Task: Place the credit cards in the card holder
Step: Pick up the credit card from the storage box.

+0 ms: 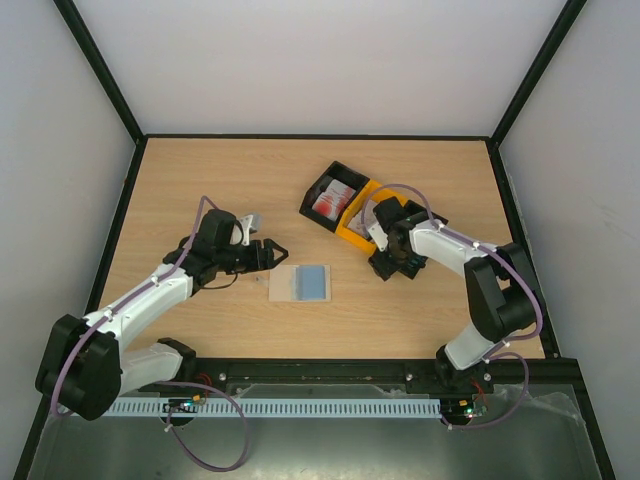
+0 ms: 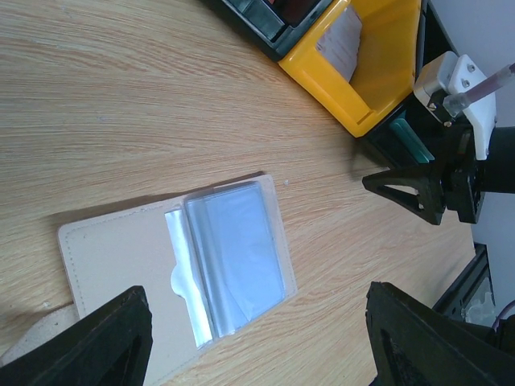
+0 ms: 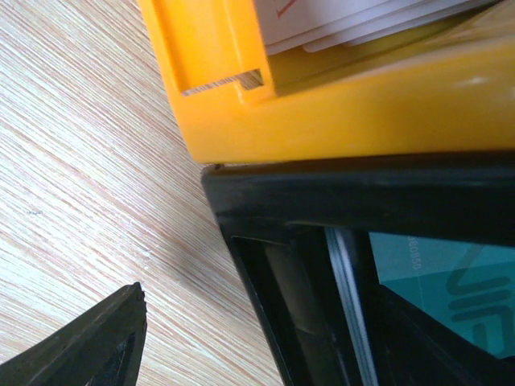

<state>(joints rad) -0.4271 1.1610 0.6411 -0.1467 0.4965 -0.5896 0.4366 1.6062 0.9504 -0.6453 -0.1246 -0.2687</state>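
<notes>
The card holder (image 1: 300,283) lies open and flat on the table, beige with clear inner sleeves (image 2: 237,257). My left gripper (image 1: 268,253) hovers just left of it, open and empty, with its fingertips (image 2: 88,338) wide apart by the holder's far left corner. My right gripper (image 1: 390,262) is low over a small black bin (image 3: 265,201) that holds a teal credit card (image 3: 442,281). It is open. One finger (image 3: 96,346) shows outside the bin wall over the table; the other is inside the bin by the teal card. White credit cards (image 3: 362,20) sit in the orange bin (image 1: 358,222).
A second black bin (image 1: 318,187) with white and red cards stands behind the orange one. The three bins are packed together at centre right. Bare wood lies around the holder, and black frame rails border the table.
</notes>
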